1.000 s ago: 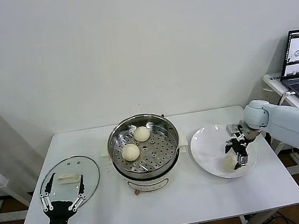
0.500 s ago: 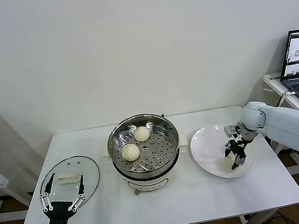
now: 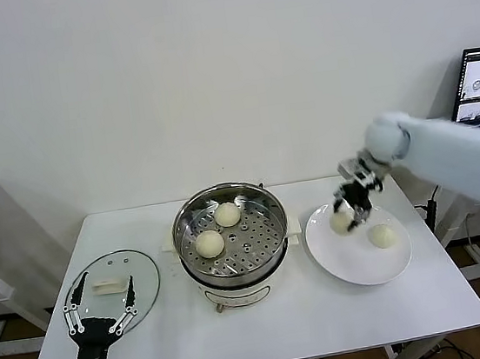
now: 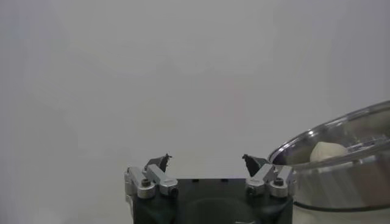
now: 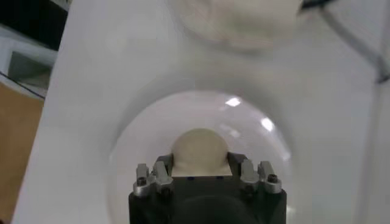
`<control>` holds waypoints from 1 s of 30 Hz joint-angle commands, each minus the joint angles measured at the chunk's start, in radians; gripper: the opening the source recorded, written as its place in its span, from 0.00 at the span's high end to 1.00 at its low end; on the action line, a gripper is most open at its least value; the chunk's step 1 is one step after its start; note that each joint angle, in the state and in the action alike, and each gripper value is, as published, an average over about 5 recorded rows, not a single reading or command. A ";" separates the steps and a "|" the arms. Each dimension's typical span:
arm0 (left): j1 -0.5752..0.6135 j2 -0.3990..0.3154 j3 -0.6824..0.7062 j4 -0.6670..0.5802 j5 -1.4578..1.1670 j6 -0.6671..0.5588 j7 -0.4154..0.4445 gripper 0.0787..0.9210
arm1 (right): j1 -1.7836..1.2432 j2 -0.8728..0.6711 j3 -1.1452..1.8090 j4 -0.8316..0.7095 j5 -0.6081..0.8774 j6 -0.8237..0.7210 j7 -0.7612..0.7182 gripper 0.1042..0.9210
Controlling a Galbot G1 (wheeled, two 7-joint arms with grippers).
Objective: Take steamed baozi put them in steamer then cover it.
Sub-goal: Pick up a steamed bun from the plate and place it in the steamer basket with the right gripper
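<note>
My right gripper [image 3: 346, 213] is raised over the left edge of the white plate [image 3: 352, 264], shut on one cream baozi [image 3: 341, 220]. The right wrist view shows that baozi [image 5: 200, 151] pinched between the fingers [image 5: 163, 167], with the plate [image 5: 128, 155] below. A second baozi [image 3: 381, 235] lies on the plate. Two baozi [image 3: 227, 214] [image 3: 209, 244] sit on the perforated tray inside the steel steamer [image 3: 269, 213], which also shows in the left wrist view [image 4: 347, 176]. The glass cover [image 3: 143, 275] lies flat at front left. My left gripper [image 3: 100, 310] hangs open at the cover's near edge [image 4: 206, 162].
A laptop [image 3: 479, 87] stands on a side desk at far right. The white table [image 3: 327, 318] has bare room in front of the steamer and the plate. The steamer's white base [image 3: 237, 295] sits mid-table.
The right gripper closed on a baozi on the plate, lifted it, and swung up and left toward the steamer. One baozi stays on the plate. The left arm has barely moved.
</note>
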 commanded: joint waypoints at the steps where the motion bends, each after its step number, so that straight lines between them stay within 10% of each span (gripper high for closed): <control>1: 0.002 0.003 -0.001 -0.004 -0.001 -0.003 -0.001 0.12 | 0.250 0.194 -0.022 0.098 -0.077 0.340 -0.029 0.34; 30: 0.010 0.000 -0.007 -0.012 0.000 -0.012 -0.001 0.12 | 0.023 0.403 -0.028 0.254 -0.398 0.676 0.049 0.35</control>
